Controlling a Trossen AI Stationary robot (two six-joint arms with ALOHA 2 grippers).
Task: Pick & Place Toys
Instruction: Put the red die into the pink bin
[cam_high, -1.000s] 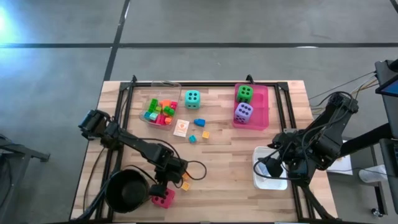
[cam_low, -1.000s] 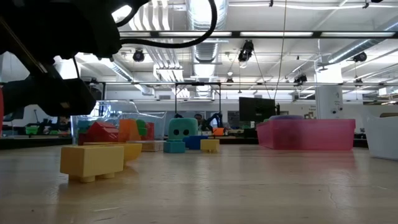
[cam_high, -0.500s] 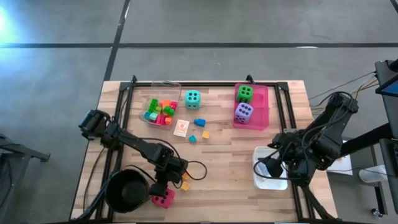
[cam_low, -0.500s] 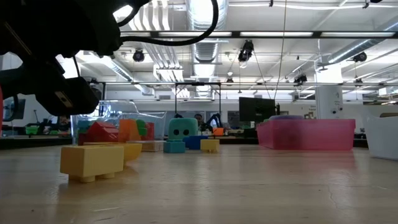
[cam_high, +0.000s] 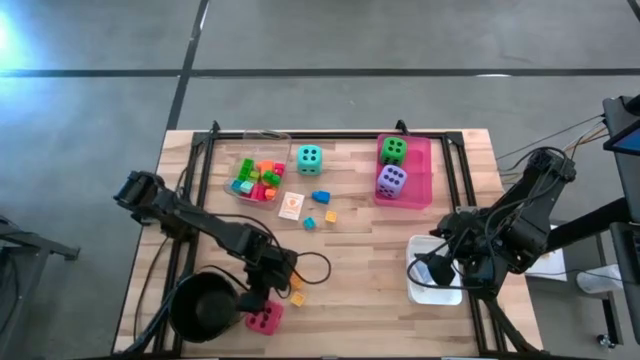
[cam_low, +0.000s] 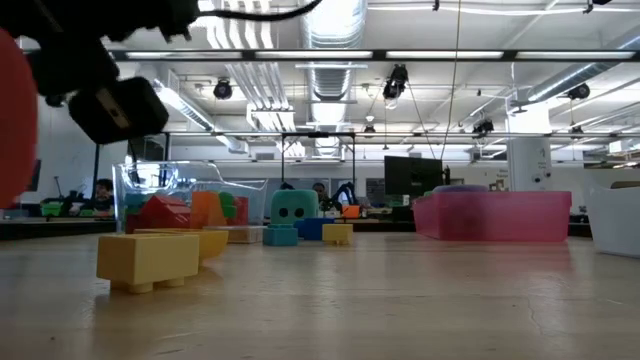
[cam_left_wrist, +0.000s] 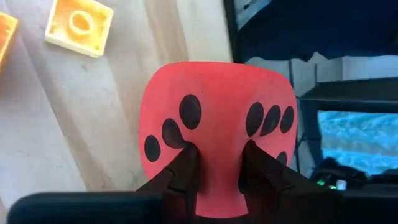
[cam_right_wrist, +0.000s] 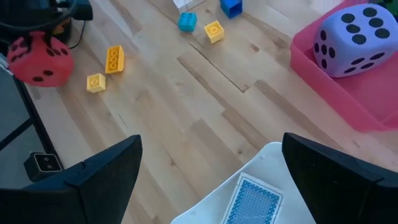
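Note:
The pink-red die (cam_left_wrist: 217, 118) with black dots hangs just above the table's near left part, beside the black pot (cam_high: 205, 307), with my left gripper (cam_left_wrist: 217, 165) shut on it. It also shows in the right wrist view as the die (cam_right_wrist: 38, 59) and in the low view as a red shape (cam_low: 15, 120). My right gripper (cam_right_wrist: 211, 180) stands open above the white tray (cam_high: 432, 285). A green die (cam_high: 393, 150) and a purple die (cam_high: 391, 181) sit in the pink tray (cam_high: 425, 170). The teal die (cam_high: 309, 158) rests on the table. My left gripper pinches the die's side that faces the wrist (cam_left_wrist: 217, 155) between its two fingers (cam_left_wrist: 183, 165), and the soft wall is dented in around them. The fingers come slanting down from the table's far left. The die is lifted clear of the table.
A clear tray (cam_high: 257, 178) of small blocks stands at the far left, with a card (cam_high: 291, 206) and loose blocks (cam_high: 321, 196) before it. Yellow blocks (cam_high: 296, 297) lie beside the die. A blue card (cam_right_wrist: 252, 202) lies in the white tray.
My left gripper has risen with the pink-red die, which has come up off the table and now fills more of the low view's left edge. My right arm has kept still.

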